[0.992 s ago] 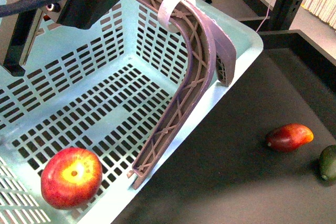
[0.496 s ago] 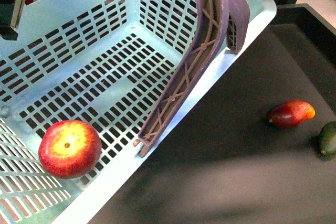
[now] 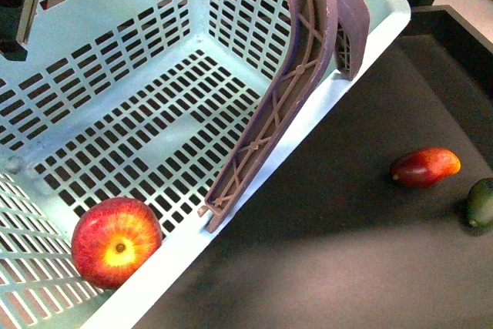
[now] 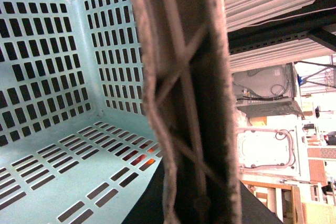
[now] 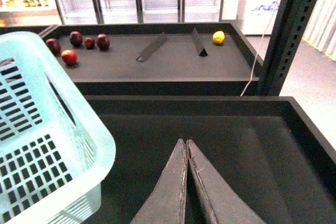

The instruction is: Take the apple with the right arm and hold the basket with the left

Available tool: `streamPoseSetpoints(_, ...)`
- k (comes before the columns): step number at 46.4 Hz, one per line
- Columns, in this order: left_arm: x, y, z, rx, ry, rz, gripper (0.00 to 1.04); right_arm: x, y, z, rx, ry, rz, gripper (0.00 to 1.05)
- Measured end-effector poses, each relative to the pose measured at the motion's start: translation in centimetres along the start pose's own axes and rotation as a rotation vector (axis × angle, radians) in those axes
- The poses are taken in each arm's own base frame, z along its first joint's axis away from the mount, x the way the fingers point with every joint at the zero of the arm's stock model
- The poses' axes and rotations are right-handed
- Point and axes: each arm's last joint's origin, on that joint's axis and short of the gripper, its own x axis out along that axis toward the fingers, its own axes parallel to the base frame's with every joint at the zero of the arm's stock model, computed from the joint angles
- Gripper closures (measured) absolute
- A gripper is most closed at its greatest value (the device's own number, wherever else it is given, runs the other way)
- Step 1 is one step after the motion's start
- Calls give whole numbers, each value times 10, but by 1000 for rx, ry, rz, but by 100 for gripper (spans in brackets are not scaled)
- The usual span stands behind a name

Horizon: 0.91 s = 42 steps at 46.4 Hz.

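One apple (image 3: pixel 117 242) lies inside the basket (image 3: pixel 368 36), down on the slotted floor in the basket's corner nearest the front camera, stem hollow facing up and resting against the long side wall. Your left claw (image 3: pixel 18 25) shows only as a black body with a flat grey finger at the basket's far side; you cannot tell from these views how far it is open or what it grips, though its wrist camera sits very close to the basket's ribbed handle (image 4: pixel 191 103). Your right claw (image 5: pixel 185 146) is outside the basket, beside its rim, over the black counter (image 3: pixel 347 260), its two fingers pressed together with nothing between them. Out on the counter, well apart from the basket, lie a long red fruit (image 3: pixel 425 167) and, just beyond it, a dark green fruit (image 3: pixel 481 203).
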Motion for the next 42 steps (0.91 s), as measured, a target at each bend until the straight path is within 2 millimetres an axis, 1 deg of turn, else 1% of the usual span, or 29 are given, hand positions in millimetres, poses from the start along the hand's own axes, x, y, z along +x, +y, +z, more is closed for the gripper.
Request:
streamPoseSetpoints(12,0,0,0,0,0,0,98,-18,0,-6,0,0,0,103)
streamPoseSetpoints(13,0,0,0,0,-2,1,98,-30,0,-13,0,-10,0,103)
streamPoseSetpoints(42,0,0,0,0,0,0,98,-53,0,-7,0,-30,0,103)
